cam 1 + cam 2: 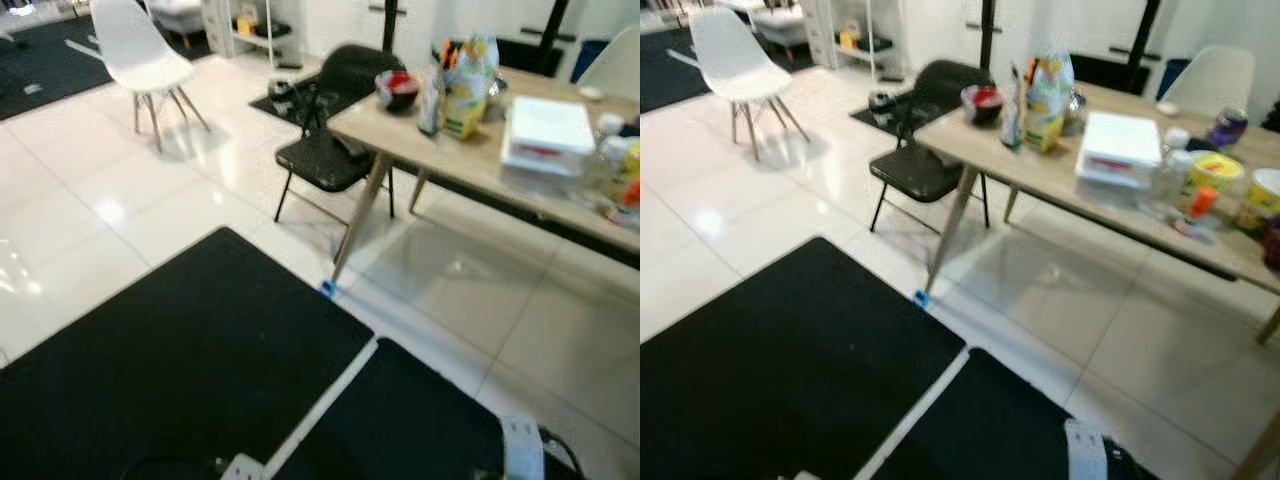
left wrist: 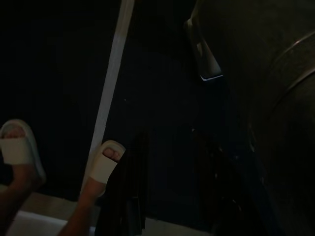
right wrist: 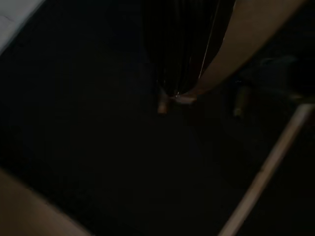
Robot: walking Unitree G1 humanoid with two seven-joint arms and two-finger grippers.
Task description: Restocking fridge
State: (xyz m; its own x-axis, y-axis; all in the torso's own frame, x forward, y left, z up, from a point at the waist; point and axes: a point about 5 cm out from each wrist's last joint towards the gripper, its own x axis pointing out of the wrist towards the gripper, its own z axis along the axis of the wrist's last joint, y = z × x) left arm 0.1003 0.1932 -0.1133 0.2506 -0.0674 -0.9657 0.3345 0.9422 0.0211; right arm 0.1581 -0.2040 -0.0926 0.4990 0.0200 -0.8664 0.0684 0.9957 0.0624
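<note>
A: Head camera's looking down across a glossy white tiled floor [image 1: 90,200]; two black floor mats [image 1: 180,370] lie in the foreground with a thin strip of tile between them.

B: And the groceries? They're up on the long light-wood worktop [image 1: 1110,205] at the right; it stands on slanted wooden legs, and there's a small blue mark [image 1: 921,298] on the floor at the foot of the nearest leg.

A: Run me along the top.

B: At the near end, a dark bowl with something red inside [image 1: 982,102]; just beside it a tall yellow-and-green bag [image 1: 1048,88]; then a flat white box [image 1: 1121,148]; a clear plastic bottle [image 1: 1164,178]; a yellow tub [image 1: 1217,172]; a purple can [image 1: 1227,127] further back; the picture is soft, so labels can't be read.

A: Seating?

B: A black folding chair [image 1: 325,155] tucked at the worktop's near corner; a white moulded chair on wooden legs [image 1: 140,60] well apart at the far left.

A: Grippers?

B: Both wrist views are very dark; the left gripper [image 2: 167,191] hangs low over black mat, and whether it's open or closed I cannot tell; a person's feet in pale slippers [image 2: 106,164] stand nearby; same verdict on the right one, can't tell.
</note>
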